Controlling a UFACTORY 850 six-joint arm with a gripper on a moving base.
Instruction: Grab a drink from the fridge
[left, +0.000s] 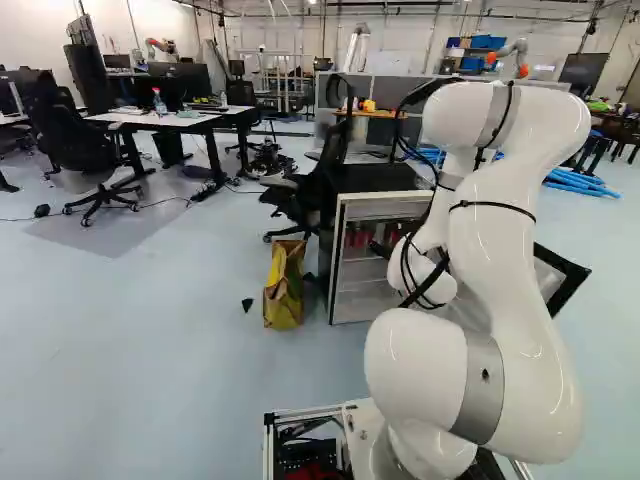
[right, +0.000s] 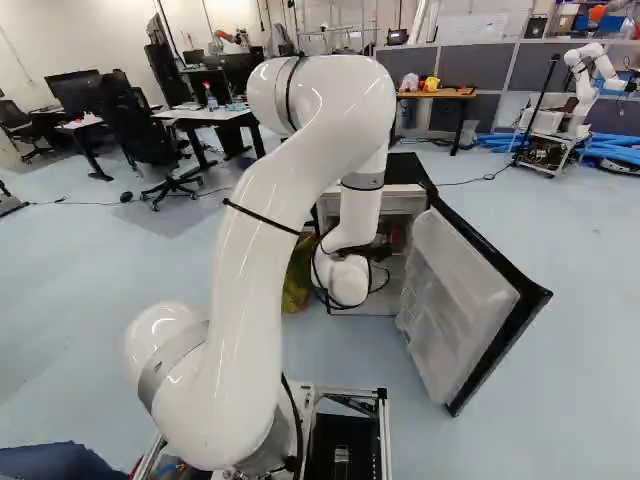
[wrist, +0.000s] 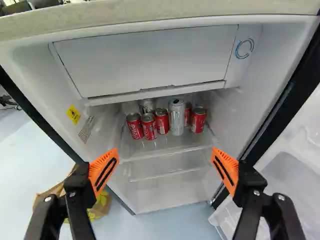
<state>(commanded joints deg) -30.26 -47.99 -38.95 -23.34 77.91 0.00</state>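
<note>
"What does the left base view give us?"

"The arm (left: 510, 210) reaching forward to the fridge (left: 338, 262), its end mostly hidden. A bag (left: 283, 290) stands on the floor just outside the fridge, on the side away from the door."

"And the right base view?"

"The door (right: 455, 310) swung well out beside the wrist. I'd say it's that wide so the arm can come straight in at the front."

"Now the wrist view. Is the gripper (wrist: 165, 151) holding anything?"

"Nothing. Its two fingers stand spread wide with only air between them, likely to straddle a can."

"Where are the drinks?"

"Ahead of the fingertips, deeper in the fridge: red cans (wrist: 149, 128) and a tall silver can (wrist: 177, 118), upright on the shelf (wrist: 172, 153), with another silver can (wrist: 147, 105) behind. They bunch together, perhaps just to share that shelf."

"How much room is there?"

"The mouth looks wide enough, but the freezer flap (wrist: 145, 62) hangs above the cans, so I'd go in low and level, clearing the shelf's front lip. The spread fingers could catch a side edge or knock neighbouring cans. The front ones look easiest; I'd narrow the fingers a little first."
</note>
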